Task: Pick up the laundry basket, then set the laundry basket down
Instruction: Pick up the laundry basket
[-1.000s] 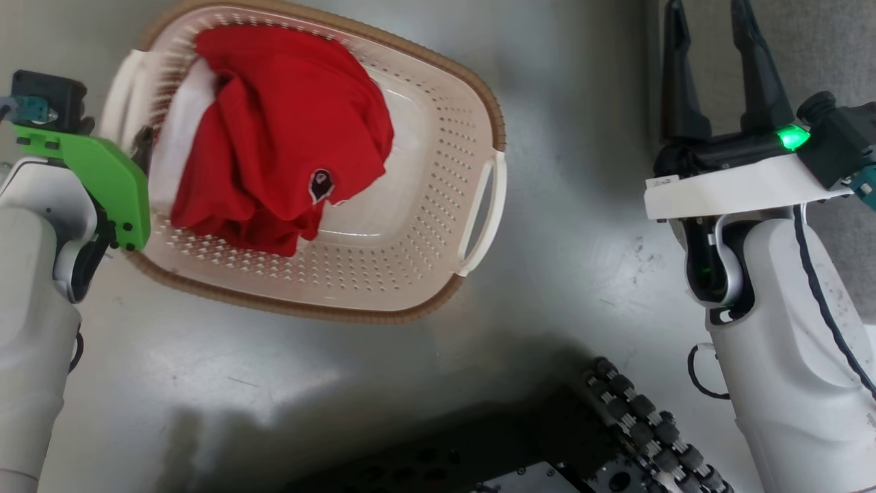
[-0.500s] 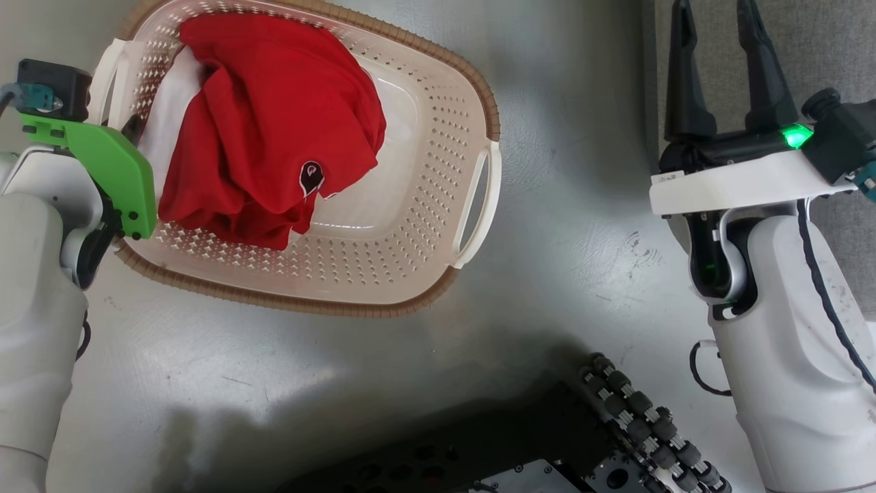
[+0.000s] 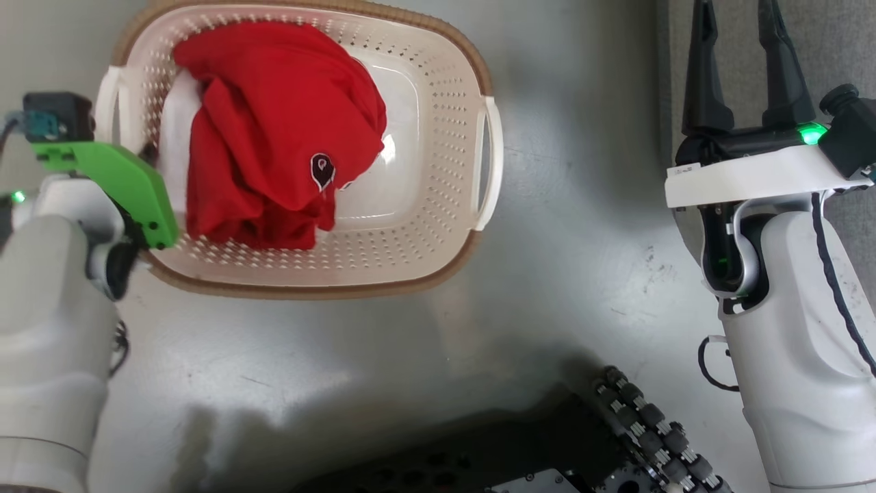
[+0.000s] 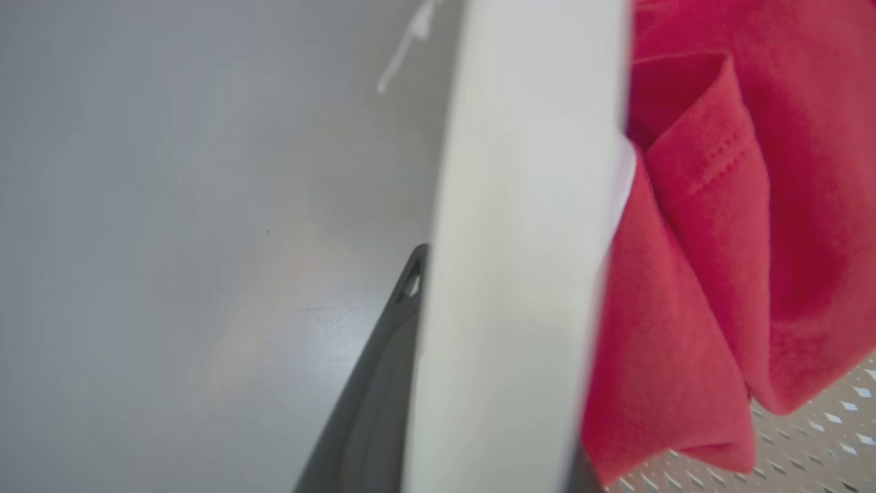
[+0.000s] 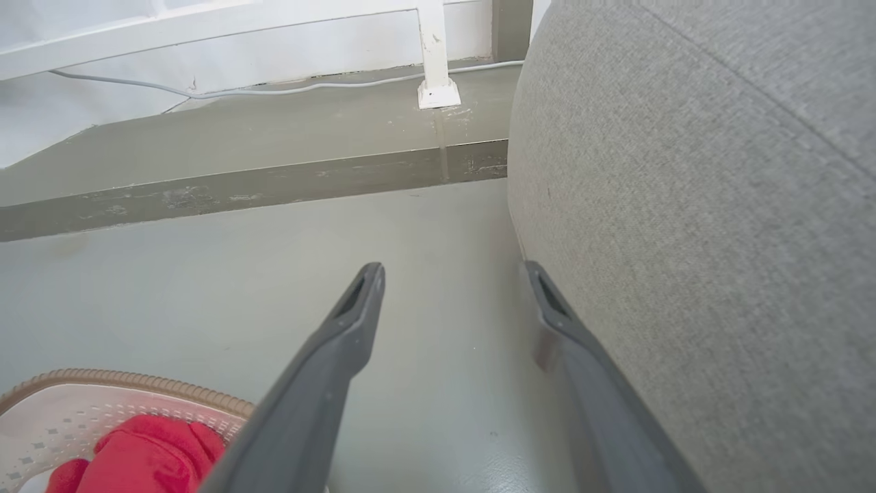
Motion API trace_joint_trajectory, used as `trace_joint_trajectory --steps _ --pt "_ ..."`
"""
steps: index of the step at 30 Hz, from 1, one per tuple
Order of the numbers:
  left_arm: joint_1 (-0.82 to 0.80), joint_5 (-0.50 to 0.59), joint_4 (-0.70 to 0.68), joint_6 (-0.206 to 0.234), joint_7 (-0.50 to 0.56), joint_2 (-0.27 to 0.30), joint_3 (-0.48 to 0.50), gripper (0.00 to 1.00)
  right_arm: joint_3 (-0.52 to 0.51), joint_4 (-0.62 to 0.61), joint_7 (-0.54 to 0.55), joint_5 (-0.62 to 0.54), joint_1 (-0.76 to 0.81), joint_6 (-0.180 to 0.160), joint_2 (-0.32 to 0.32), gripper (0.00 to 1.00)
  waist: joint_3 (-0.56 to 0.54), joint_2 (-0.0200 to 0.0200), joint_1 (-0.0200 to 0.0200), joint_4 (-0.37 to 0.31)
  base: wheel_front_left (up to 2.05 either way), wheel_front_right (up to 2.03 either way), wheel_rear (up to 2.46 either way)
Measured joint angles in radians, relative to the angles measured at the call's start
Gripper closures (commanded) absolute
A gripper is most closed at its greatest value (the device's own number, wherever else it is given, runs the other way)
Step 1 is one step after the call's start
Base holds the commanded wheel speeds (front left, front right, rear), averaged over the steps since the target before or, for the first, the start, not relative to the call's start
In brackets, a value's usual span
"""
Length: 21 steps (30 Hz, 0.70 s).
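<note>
grey floor (image 3: 561, 274); laundry basket handle (image 4: 520, 205) hides left gripper (image 4: 472, 274).

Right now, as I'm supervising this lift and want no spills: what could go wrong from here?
1. The left hand holds the laundry basket by its left handle alone; with the right handle unsupported, it may tip or twist loose.
2. The red garment is heaped against that handle; it could get pinched, or slide out on a tilt.
3. The open right hand sits close to the grey upholstery and might brush it.
</note>
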Motion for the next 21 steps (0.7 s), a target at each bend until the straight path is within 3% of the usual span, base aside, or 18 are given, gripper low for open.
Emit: trace_joint_trajectory --steps 5,18,19,20,21 --pt "0.03 -0.053 0.048 0.006 0.0 -0.048 0.026 1.0 -0.004 0.006 0.0 0.0 0.0 0.008 0.001 0.0 -0.021 0.0 0.0 0.02 0.0 0.0 0.0" --pt "0.055 -0.103 0.114 0.008 -0.009 -0.094 0.042 1.0 -0.007 0.013 0.0 -0.008 0.0 0.018 0.001 0.0 -0.048 0.0 -0.0001 0.049 0.0 0.0 0.0" --pt "0.055 -0.103 0.117 0.007 -0.008 -0.094 0.041 0.74 -0.007 0.013 0.0 -0.008 0.0 0.018 0.001 0.0 -0.048 0.0 -0.0001 0.048 0.0 0.0 0.0" --pt "0.055 -0.103 0.123 0.002 -0.007 -0.096 0.04 0.54 -0.009 0.013 0.0 -0.008 0.0 0.018 0.001 0.0 -0.048 0.0 -0.0001 0.048 0.0 0.0 0.0" --pt "0.055 -0.103 0.127 0.0 -0.008 -0.096 0.038 0.0 -0.01 0.014 0.0 -0.01 0.0 0.018 0.001 0.0 -0.048 0.0 -0.0001 0.048 0.0 0.0 0.0"
